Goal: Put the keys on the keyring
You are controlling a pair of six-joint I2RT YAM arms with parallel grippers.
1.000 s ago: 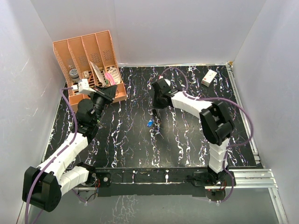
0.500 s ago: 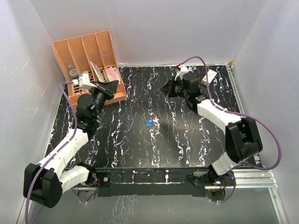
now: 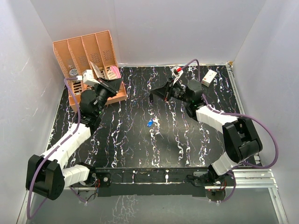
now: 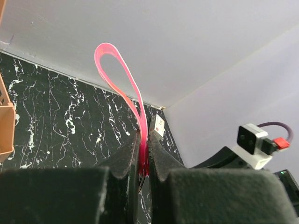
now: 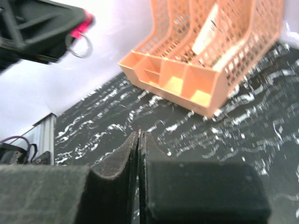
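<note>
I'm pinching the keyring point(image 4: 105, 45) in my left claw point(image 4: 144, 140) near the orange organizer point(image 3: 70, 51), keeping my right claw point(image 5: 139, 140) pressed together, contents unclear, while the blue key point(image 3: 149, 123) is lying mid-desk point(image 3: 140, 144), nothing threaded yet.

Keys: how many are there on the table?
1. A blue key lies in the middle of the table. A dark one may be hidden against the black tabletop.

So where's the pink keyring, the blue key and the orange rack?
pink keyring point(image 4: 135, 111): left wrist view, strap's middle.
blue key point(image 3: 149, 123): top view, its head.
orange rack point(image 3: 106, 46): top view, rightmost divider wall.
</note>
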